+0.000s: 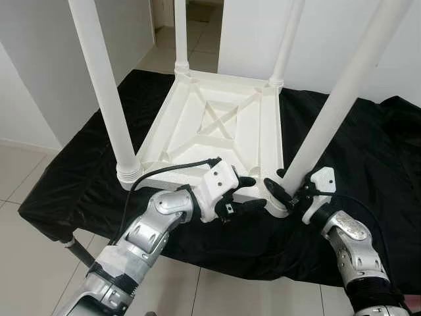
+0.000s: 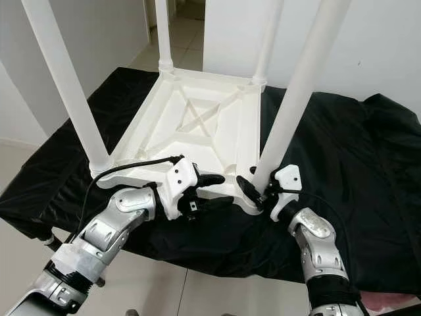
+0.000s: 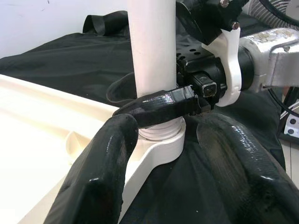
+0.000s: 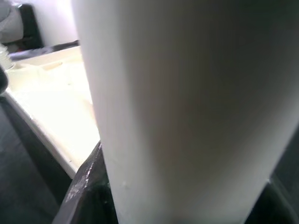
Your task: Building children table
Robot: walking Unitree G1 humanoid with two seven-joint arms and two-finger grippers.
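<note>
left eye view: right hand (image 1: 284,189) clasps near table leg (image 1: 332,108) at its base.

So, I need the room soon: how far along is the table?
All four legs stand in the upturned table top on the black cloth. The right tool grips the near right leg at its base; the left tool holds open beside that corner. Flipping upright remains.

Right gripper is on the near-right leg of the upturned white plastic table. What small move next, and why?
Probably twist that white tubular leg further into its corner socket: the right gripper clasps its base, threads seem to show above the collar, and the left gripper sits open at the white table frame.
</note>
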